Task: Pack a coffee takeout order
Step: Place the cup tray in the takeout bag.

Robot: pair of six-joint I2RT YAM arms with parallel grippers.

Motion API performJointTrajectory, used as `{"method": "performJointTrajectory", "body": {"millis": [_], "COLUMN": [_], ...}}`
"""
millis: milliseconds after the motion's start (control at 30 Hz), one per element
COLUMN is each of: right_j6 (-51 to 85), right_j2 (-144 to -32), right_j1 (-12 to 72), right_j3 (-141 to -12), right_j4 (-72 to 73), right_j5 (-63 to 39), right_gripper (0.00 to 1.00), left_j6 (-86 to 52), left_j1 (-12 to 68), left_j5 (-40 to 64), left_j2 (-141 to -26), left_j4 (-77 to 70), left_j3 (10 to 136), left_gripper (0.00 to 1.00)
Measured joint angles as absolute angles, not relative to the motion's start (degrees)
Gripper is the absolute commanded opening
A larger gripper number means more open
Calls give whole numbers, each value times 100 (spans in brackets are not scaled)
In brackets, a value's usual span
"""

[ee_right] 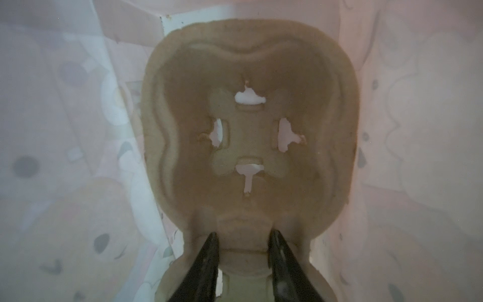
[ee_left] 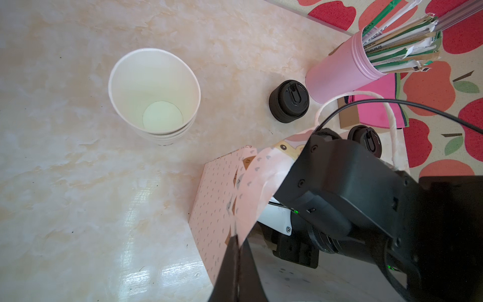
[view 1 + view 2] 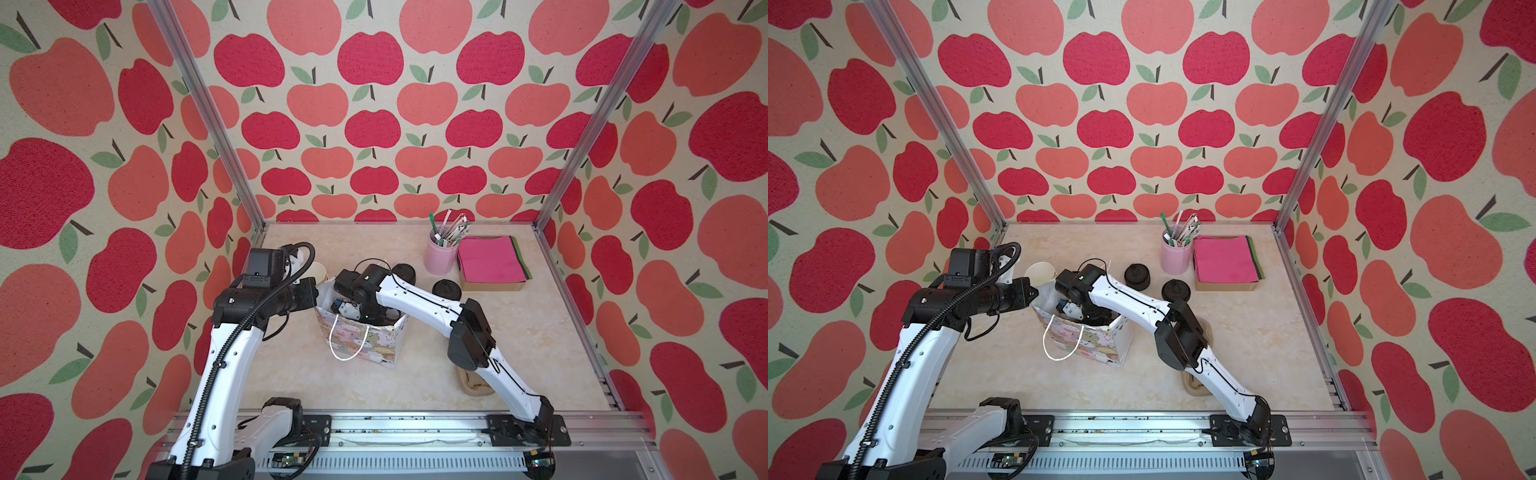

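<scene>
Paper gift bag (image 3: 361, 349): rim is pinched tight by left gripper (image 2: 236, 243), likely so the mouth is held open.
Pulp cup carrier (image 1: 248, 130): laid flat on the bag floor. Its neck is straddled by right gripper (image 1: 244, 240), jaws narrow; whether it is gripped cannot be told.
Magenta napkin (image 3: 490, 257) and green straw (image 3: 433, 224): at the far side, not yet packed.

Tabletop (image 3: 519, 332): marble-print, smooth, glossy, with bright glare patches.
Gift bag (image 2: 217, 209): thin printed paper, matt, creased at the rim; handle (image 2: 394, 136) of white twisted cord.
Cup carrier (image 1: 248, 65): brown moulded pulp, fibrous, rough, dull.
Cup stack (image 2: 154, 86): white paper, smooth, faint sheen.
Lids (image 2: 288, 100): black plastic, semi-gloss.
Straw holder (image 2: 337, 75): pink, smooth, satin; material unclear.
Magenta napkin (image 3: 490, 257): matt, soft-looking, in a plain brown cardboard box (image 3: 490, 286).
Walls (image 3: 374, 104): printed, woven-looking grain, matt.
Frame post (image 3: 211, 120): bare metal, brushed.
</scene>
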State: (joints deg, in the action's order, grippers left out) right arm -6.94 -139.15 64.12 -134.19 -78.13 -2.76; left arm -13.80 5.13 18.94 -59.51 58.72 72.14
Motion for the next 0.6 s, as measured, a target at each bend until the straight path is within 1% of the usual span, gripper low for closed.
{"method": "performJointTrajectory", "body": {"millis": [167,300,600], "right_j6": [-670,-622,-523], "right_j2": [-13985,-13996,-13898], "right_j1": [6412,6414,6447], "right_j3": [-13480,-13585,-13974], "right_j4": [-7813,-7878,-8053], "right_j5": [-307,-309,-351], "right_gripper": [39,45,74], "left_j6": [-1380,-1380,-1380], "left_j1": [513,510,510], "left_j5": [1894,1892,1872], "left_j2": [-5927,-5924,-5922], "left_j4": [5839,5828,5828], "left_j3": [7181,7181,7181], "left_gripper": [0,0,0]}}
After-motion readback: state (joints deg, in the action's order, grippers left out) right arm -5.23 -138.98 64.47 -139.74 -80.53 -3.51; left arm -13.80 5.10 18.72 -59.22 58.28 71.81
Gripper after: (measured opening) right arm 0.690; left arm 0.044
